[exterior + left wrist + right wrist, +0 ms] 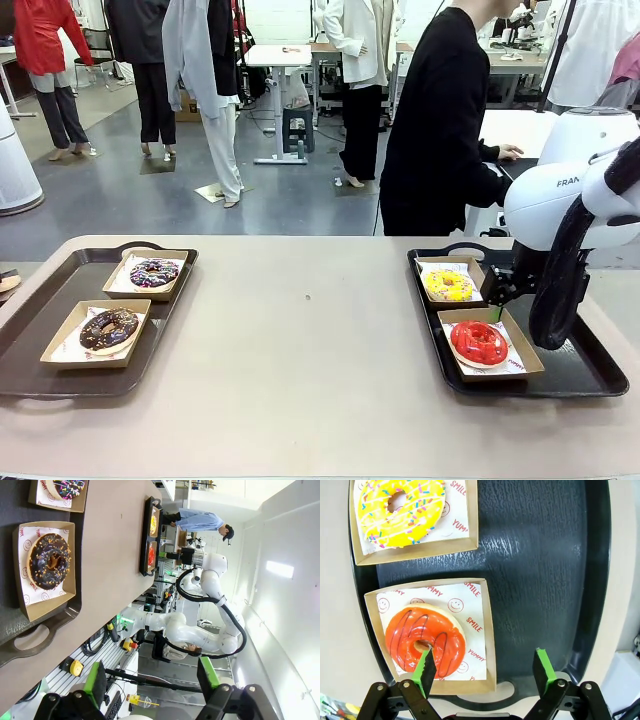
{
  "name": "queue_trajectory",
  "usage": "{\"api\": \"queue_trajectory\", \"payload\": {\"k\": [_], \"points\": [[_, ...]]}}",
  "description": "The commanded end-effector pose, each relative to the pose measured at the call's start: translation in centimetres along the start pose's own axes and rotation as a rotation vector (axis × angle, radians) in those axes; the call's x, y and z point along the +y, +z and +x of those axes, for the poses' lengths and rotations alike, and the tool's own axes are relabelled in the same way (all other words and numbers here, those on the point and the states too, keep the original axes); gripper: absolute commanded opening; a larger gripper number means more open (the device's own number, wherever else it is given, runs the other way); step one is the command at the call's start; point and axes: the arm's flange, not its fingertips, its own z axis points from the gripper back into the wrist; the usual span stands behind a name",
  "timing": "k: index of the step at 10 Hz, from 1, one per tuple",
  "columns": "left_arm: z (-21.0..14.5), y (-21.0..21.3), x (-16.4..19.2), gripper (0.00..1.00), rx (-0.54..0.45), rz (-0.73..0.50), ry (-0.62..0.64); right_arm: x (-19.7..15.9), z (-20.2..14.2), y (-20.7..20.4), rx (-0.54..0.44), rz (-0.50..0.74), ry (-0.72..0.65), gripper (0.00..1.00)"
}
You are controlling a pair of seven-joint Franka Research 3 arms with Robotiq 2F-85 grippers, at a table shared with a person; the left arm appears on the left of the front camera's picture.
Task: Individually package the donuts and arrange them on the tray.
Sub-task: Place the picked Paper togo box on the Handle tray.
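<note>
Your right tool [484, 667] hangs over the right tray [540, 555] with its jaws wide and nothing between them; one green pad [426, 669] sits above the edge of the red donut [425, 640], the other above bare tray beside its box. That donut lies on printed paper in a cardboard box [487, 630], and the yellow donut [400, 507] has its own box just beyond it, so each is already separately packed, and the two boxes stand in a line along one side of the tray, leaving the other side bare. In the front view you see the same pair, yellow donut [449, 285] behind, red donut [479, 342] in front, with your right arm bent low over them

Your left tool [152, 679] also stands wide and empty, held off the near end of the tabletop [115, 545]. On the left tray [30, 330] the chocolate donut [109, 328] and the sprinkled donut [154, 272] each rest in their own box, set diagonally

You can judge the packing as done for all four; what remains looks like squaring the boxes. A person [440, 130] stands at the far side, turned away
</note>
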Motion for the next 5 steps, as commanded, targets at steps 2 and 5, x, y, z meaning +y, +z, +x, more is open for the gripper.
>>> {"api": "queue_trajectory", "payload": {"k": [2, 5], "points": [[-0.2, -0.1, -0.1, 0.96, -0.011, 0.002, 0.007, -6.1, -2.5, 3.9, -0.08, 0.413, -0.017, 1.0], [-0.2, -0.1, -0.1, 0.96, -0.011, 0.002, 0.007, -15.7, -1.3, 4.7, -0.068, 0.898, -0.003, 1.0]]}}
